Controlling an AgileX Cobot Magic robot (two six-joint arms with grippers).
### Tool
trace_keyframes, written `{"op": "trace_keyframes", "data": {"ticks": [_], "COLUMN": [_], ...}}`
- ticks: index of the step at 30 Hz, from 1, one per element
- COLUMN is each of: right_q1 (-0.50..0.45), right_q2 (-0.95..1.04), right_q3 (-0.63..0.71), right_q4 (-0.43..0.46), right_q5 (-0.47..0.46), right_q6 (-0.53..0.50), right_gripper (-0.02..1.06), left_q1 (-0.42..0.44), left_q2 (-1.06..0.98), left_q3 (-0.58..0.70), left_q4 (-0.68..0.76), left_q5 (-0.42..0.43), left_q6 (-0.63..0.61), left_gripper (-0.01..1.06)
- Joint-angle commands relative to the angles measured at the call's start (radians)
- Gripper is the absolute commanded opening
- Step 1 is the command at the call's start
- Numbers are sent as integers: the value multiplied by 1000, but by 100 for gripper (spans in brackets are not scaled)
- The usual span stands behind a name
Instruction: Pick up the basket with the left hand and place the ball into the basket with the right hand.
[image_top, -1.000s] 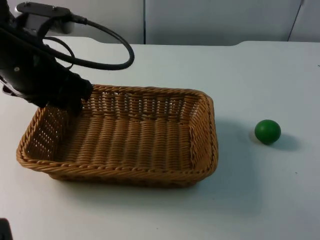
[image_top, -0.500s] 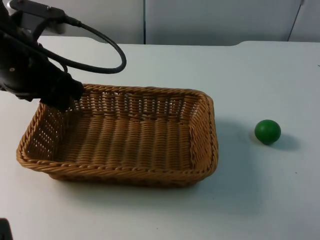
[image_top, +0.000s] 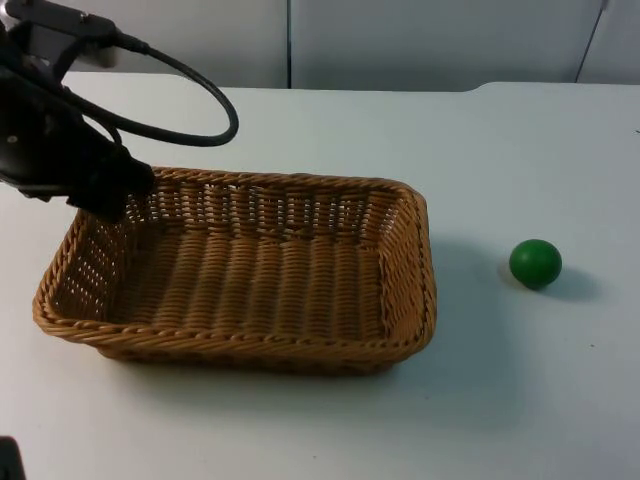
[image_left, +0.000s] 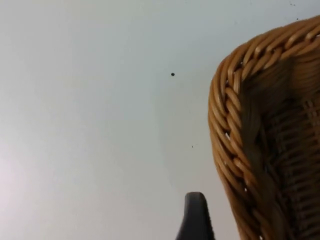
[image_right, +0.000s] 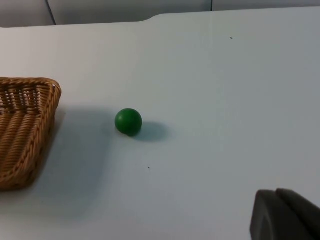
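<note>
**Obs:** Now, entry for this moment. Your left gripper (image_top: 112, 196) sits at the basket's (image_top: 300, 183) 10 o'clock corner, right at the woven rim. It is not yet closed on the rim. In the left wrist view the rim corner (image_left: 235, 125) curves just beside the black fingertip (image_left: 195, 217), with bare table on the other side.

**Op:** Risks from here?

**Obs:** My judgement is that a corner hold is the main one. The basket is long and shallow, so if you lift by one corner, the far end at 4 o'clock will probably sag and drag. A shallow bite could let the weave slip out. A tilted basket would not set the ball (image_top: 535, 263) rolling, since the ball is outside it.

**Op:** Where is the ball?

**Obs:** It rests on the white table (image_top: 500, 140), at 3 o'clock from the basket and well apart from it. It is round and free, so a glancing touch from your right gripper (image_right: 282, 215) would likely send it rolling. That gripper waits back from the ball, and it is shut on nothing.

**Op:** Anything in the way?

**Obs:** Nothing lies between ball and basket. The grey partition wall (image_top: 400, 40) stands at 12 o'clock, well behind both.
</note>
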Motion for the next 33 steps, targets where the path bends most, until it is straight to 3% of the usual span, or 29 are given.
{"op": "trace_keyframes", "data": {"ticks": [1, 12, 14, 16, 18, 19, 20, 21, 26, 33], "right_q1": [-4, -4, -4, -4, -4, -4, -4, -4, -4, -4], "right_q2": [-4, -4, -4, -4, -4, -4, -4, -4, -4, -4], "right_q3": [3, 3, 3, 3, 3, 3, 3, 3, 3, 3], "right_q4": [5, 5, 5, 5, 5, 5, 5, 5, 5, 5], "right_q5": [-7, -7, -7, -7, -7, -7, -7, -7, -7, -7], "right_q6": [0, 0, 0, 0, 0, 0, 0, 0, 0, 0], "right_gripper": [0, 0, 0, 0, 0, 0, 0, 0, 0, 0], "left_q1": [2, 2, 2, 2, 2, 2, 2, 2, 2, 2], "left_q2": [23, 126, 138, 149, 156, 156, 156, 156, 148, 78], "left_q3": [0, 0, 0, 0, 0, 0, 0, 0, 0, 0], "left_q4": [1, -4, -13, -13, -16, -16, -16, -16, -18, -108], "left_q5": [-7, -23, -29, -32, -32, -32, -32, -33, -37, -23], "left_q6": [-9, -34, -34, -34, -34, -34, -34, -37, -116, -119], "left_gripper": [61, 61, 57, 42, 15, 15, 4, 0, 0, 0]}}
